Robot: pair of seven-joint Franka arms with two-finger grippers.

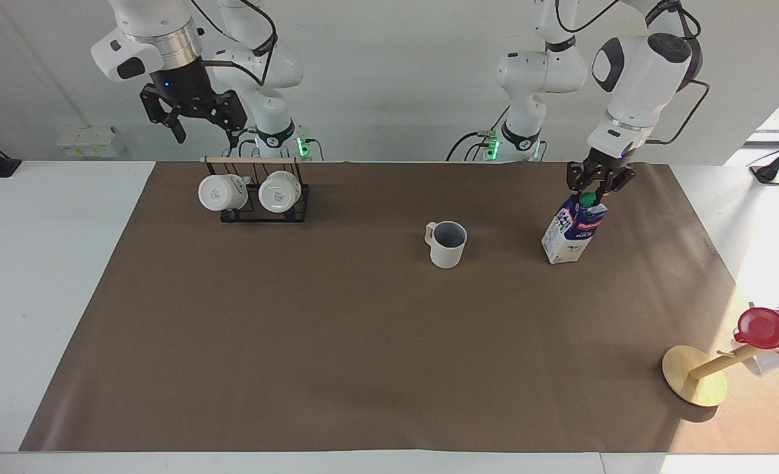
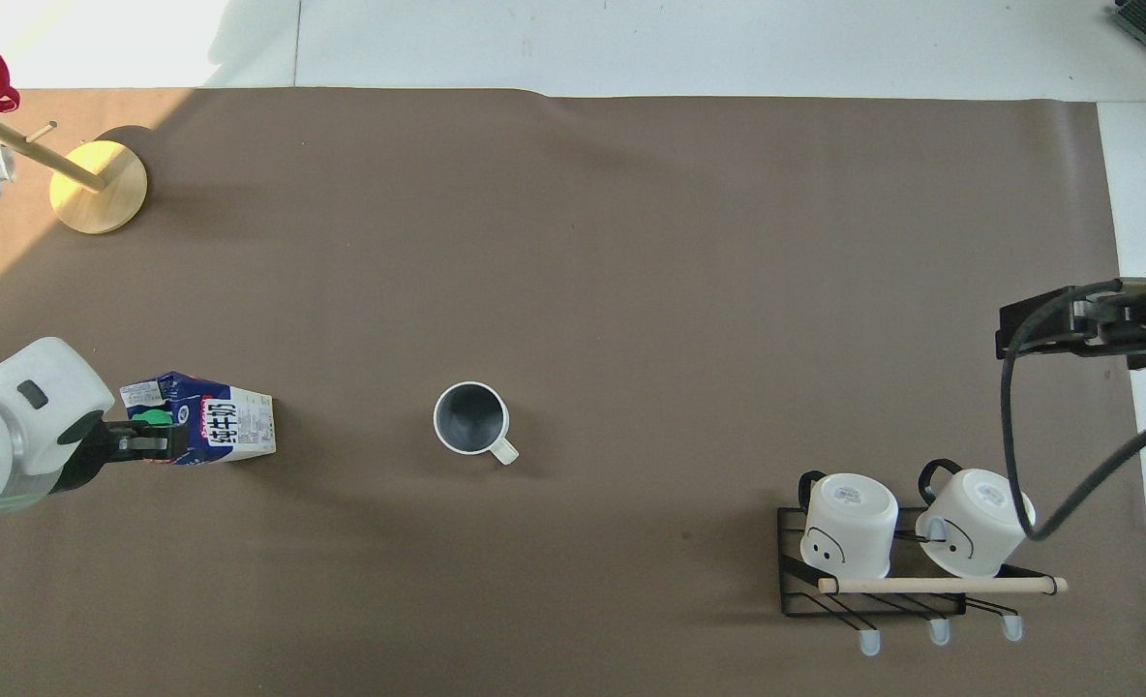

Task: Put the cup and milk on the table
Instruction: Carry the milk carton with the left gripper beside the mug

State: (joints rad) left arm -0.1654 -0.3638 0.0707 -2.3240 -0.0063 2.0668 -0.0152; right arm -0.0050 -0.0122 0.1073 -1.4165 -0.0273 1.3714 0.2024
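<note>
The cup (image 1: 447,243) stands upright on the brown mat of the table (image 1: 337,368), near the middle; it also shows in the overhead view (image 2: 471,418). The milk (image 1: 572,230) stands on the mat toward the left arm's end, nearly upright; it also shows in the overhead view (image 2: 210,431). My left gripper (image 1: 590,187) is shut on its top at the green cap, and it shows in the overhead view too (image 2: 142,445). My right gripper (image 1: 204,135) is open and empty in the air over the black mug rack (image 1: 264,204).
The rack holds two white mugs (image 1: 222,192) (image 1: 279,191) under a wooden bar, toward the right arm's end. A wooden mug tree (image 1: 695,384) with a red cup (image 1: 768,328) leans at the corner farthest from the robots, at the left arm's end.
</note>
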